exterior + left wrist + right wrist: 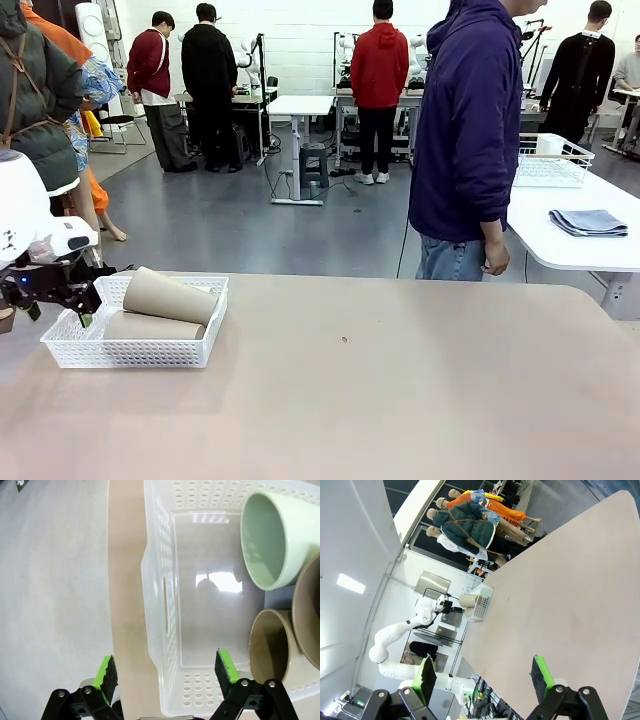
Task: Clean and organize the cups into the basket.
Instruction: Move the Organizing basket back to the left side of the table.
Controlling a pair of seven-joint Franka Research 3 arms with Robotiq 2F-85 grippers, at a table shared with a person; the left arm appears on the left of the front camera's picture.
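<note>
Cups (pixel 170 295) in basket (pixel 75 351) — both grippers open-jawed, empty

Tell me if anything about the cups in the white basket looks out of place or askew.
Nothing spilled or damaged. The cups lie on their sides in the basket, crowded toward one end: a tan cup rests tilted on top of another tan cup, and the mint green cup lies beside them. The other end is bare.
</note>
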